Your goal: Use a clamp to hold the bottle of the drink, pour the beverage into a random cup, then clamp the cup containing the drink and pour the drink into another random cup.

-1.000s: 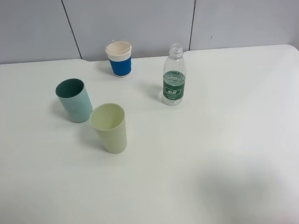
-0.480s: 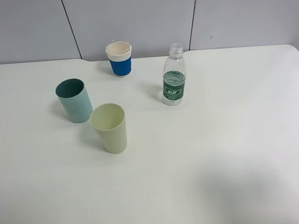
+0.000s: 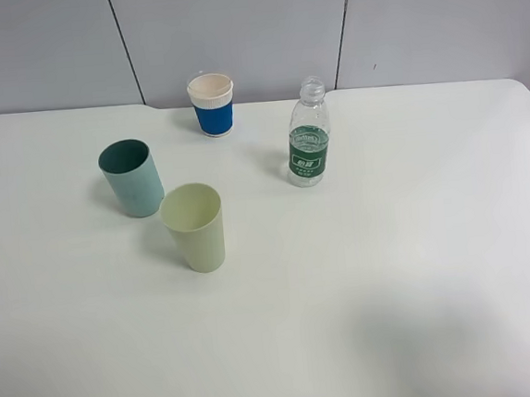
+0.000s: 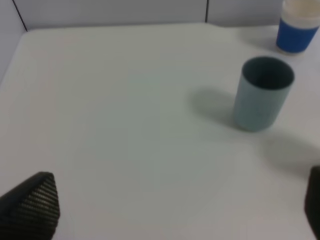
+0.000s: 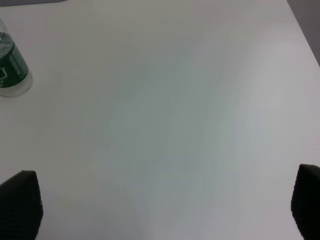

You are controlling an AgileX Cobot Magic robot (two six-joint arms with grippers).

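The clear bottle (image 3: 309,148) with a green label stands upright at the back middle of the white table (image 3: 392,271); its lower part shows in the right wrist view as the bottle (image 5: 10,67). The pale yellow-green cup (image 3: 195,228) stands left of centre. Behind it to the left is the teal cup (image 3: 131,178), seen again as the teal cup (image 4: 262,95). Neither gripper appears in the high view. My left gripper (image 4: 172,210) is open over bare table, short of the teal cup. My right gripper (image 5: 162,205) is open too, well away from the bottle.
A blue-and-white paper cup (image 3: 212,104) stands at the back near the grey wall, also the paper cup (image 4: 297,30) beyond the teal cup. The table's right edge (image 5: 305,35) runs close to the right gripper's side.
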